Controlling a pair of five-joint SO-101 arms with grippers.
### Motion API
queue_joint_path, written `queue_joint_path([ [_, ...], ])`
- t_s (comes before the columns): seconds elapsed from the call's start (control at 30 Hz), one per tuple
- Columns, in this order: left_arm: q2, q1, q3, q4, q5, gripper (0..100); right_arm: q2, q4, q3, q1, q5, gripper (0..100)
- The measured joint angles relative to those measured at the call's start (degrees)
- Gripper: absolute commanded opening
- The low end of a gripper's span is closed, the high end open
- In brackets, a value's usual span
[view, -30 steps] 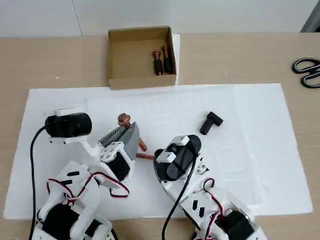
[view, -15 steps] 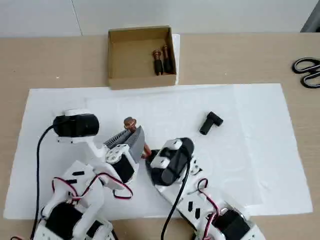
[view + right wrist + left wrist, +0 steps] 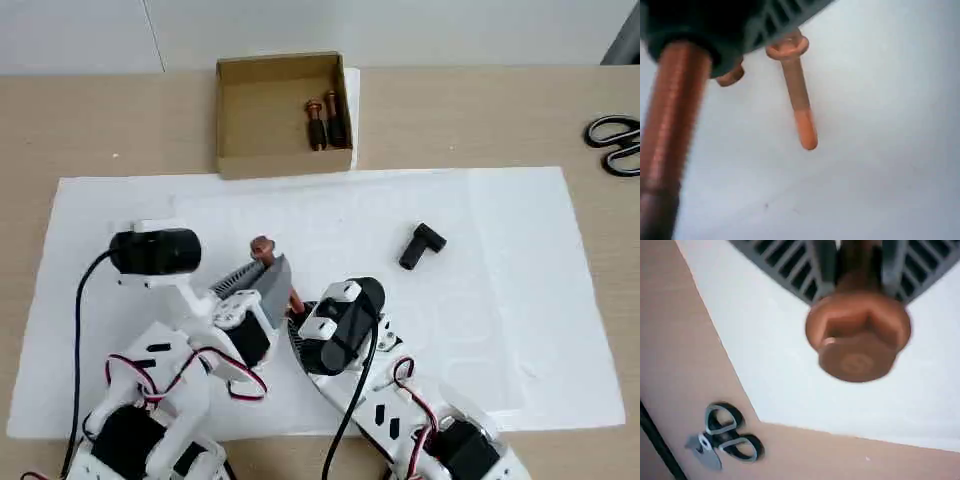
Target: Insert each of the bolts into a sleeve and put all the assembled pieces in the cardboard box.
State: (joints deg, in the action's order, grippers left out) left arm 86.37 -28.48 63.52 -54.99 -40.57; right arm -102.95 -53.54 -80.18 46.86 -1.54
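Note:
My left gripper (image 3: 268,280) is shut on a copper bolt (image 3: 262,245) over the white sheet. The bolt's hex head (image 3: 858,335) sticks out past the ribbed grey jaws and its shaft points down toward the right arm (image 3: 338,322). That arm sits close beside it, its gripper end hidden under its wrist. In the right wrist view a thick copper shaft (image 3: 670,135) runs out of a dark mass, with a second bolt (image 3: 795,90) beyond it. Two black sleeves lie together on the sheet. The cardboard box (image 3: 250,110) holds two assembled pieces (image 3: 324,120).
The white sheet (image 3: 500,300) covers the middle of the wooden table. Scissors (image 3: 612,142) lie at the far right edge, also seen as scissors (image 3: 725,437) in the left wrist view. The box stands just beyond the sheet's far edge.
The left arm has carried its bolt a little to the right. The right arm has shifted left and back, closing in on the bolt's lower end.

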Motion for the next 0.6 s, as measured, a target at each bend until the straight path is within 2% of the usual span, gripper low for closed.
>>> queue_joint_path([
  [0.2,0.0,-2.6,0.0,-3.3,2.0,1,0.1,4.2,0.0,0.0,-0.7,0.2],
  [0.5,0.1,-4.0,-0.1,-6.6,3.3,1,0.1,4.9,-0.1,-0.1,-3.9,0.2],
  [0.6,0.4,-6.6,-0.2,-10.0,6.2,1,0.1,5.1,-0.2,0.1,-4.7,0.2],
])
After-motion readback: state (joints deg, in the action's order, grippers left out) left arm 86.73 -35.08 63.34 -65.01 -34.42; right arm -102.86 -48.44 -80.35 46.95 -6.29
